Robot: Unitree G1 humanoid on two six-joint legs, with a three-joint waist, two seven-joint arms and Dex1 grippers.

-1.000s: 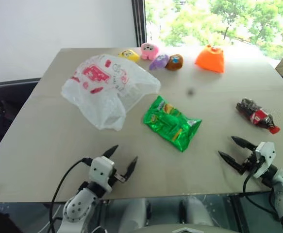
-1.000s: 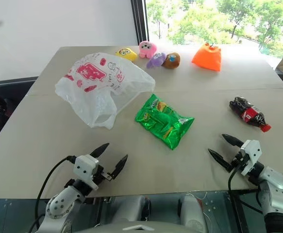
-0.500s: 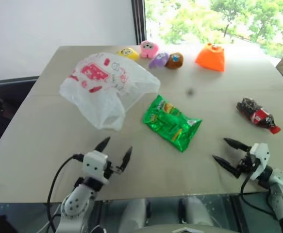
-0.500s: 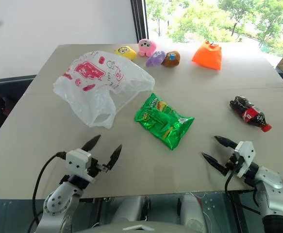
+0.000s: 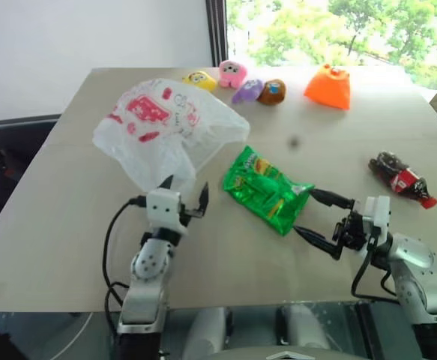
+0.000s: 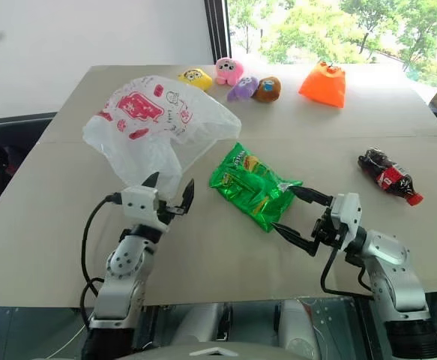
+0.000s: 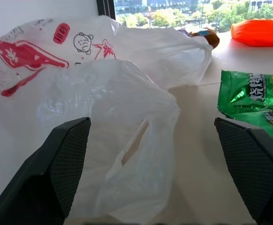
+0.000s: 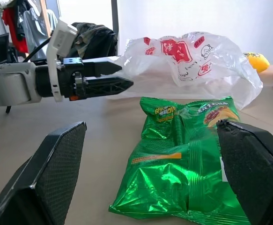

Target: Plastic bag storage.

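The plastic bag, translucent white with red print, lies crumpled on the left half of the table. Its loop handle faces me. My left gripper stands open just in front of the bag's near end, fingers apart and nothing between them. In the left wrist view the handle end of the bag lies straight ahead between the two fingers. My right gripper is open too, pointing left at the near right edge of the green snack packet, with nothing held. The right wrist view shows the left gripper before the bag.
A cola bottle lies at the right. An orange pouch and several small plush toys sit along the far edge by the window. The tabletop is plain beige at the near left.
My left gripper has advanced and risen to the bag's near end. My right gripper has swung left and up to the snack packet. Both have stayed open.
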